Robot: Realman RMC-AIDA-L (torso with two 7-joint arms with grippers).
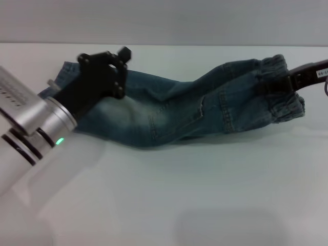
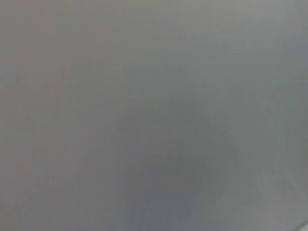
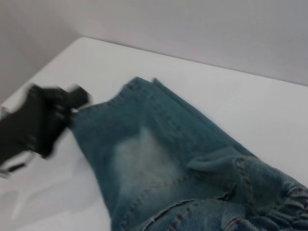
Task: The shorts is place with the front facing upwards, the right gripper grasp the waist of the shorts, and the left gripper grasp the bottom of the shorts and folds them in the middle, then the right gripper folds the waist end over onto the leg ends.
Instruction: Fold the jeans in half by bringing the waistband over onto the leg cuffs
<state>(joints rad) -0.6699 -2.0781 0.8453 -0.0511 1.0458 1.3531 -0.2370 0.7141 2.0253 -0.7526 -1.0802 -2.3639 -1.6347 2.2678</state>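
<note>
A: In the head view, where do things stand?

B: The shorts [image 1: 179,110] lie across the white bench [image 1: 169,195], already doubled lengthwise, one leg stacked on the other. The first fold looks done. The right gripper [image 1: 287,82] sits at the gathered waist [image 1: 279,89] on the robot's right, and its jaws appear clamped on the elastic band, which is bunched and slightly lifted there.

A: And the left one?

B: The left gripper [image 1: 105,72] is over the leg ends [image 1: 64,77] at the far left of the cloth. Its black claw covers the hems; whether its jaws are together or apart cannot be told from here.

A: Does the left wrist view help?

B: No. It shows only flat grey, nothing to identify.

A: The right wrist view?

B: It looks along the shorts from the waist, which fills the near corner. The pale faded patch [image 3: 144,156] shows mid-leg, and the left gripper's claw hovers above the cloth, not touching the hem.

A: So what remains?

B: By my judgement, the second fold: the waist end has not yet been carried over onto the leg ends.
</note>
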